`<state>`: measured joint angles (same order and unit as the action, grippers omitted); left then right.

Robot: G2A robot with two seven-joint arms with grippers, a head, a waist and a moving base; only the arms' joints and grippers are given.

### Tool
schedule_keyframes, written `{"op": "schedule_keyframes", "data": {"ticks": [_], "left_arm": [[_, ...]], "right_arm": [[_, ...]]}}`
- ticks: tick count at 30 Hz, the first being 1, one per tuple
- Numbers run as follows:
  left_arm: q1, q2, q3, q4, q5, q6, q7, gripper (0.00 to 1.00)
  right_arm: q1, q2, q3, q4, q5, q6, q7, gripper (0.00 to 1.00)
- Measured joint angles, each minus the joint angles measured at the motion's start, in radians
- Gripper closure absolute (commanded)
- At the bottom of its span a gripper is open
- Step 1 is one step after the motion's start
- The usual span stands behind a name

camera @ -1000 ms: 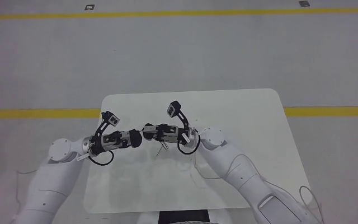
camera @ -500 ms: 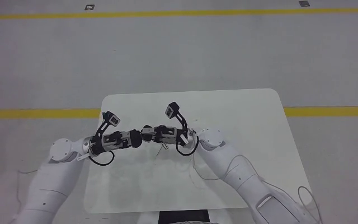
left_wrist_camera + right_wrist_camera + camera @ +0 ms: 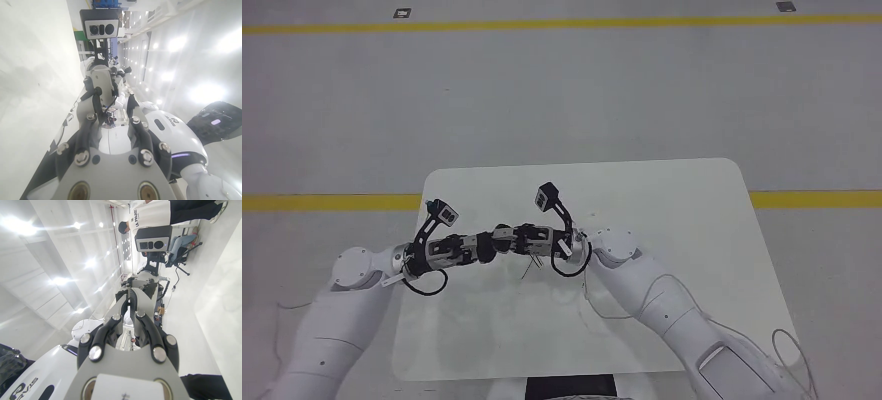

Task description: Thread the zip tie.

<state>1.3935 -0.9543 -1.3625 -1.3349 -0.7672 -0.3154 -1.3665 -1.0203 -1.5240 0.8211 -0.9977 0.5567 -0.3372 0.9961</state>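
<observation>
Above the white table [image 3: 672, 260] my two grippers meet tip to tip. My left gripper [image 3: 496, 244] [image 3: 113, 106] is open, with a wide gap between its fingers, and the right arm's gripper stands just beyond them. My right gripper [image 3: 506, 238] [image 3: 129, 300] has its fingers nearly together, shut on the zip tie [image 3: 532, 265]. Thin strands lie on the table below the right gripper. Where the fingers grip the tie is hidden.
The table's bare top stretches out to the right and toward the near edge [image 3: 542, 372]. Grey floor with a yellow line [image 3: 332, 202] lies beyond the table's far edge.
My right gripper has slid left toward the left gripper, closing the small gap between them. The left arm has shifted only slightly.
</observation>
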Motion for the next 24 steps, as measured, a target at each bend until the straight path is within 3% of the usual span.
{"op": "schedule_keyframes", "data": {"ticks": [24], "left_arm": [[-0.008,0.005,0.009,0.01,-0.001,0.004,0.019,0.77]], "right_arm": [[-0.01,0.022,0.021,-0.034,-0.079,0.076,0.016,1.0]]}}
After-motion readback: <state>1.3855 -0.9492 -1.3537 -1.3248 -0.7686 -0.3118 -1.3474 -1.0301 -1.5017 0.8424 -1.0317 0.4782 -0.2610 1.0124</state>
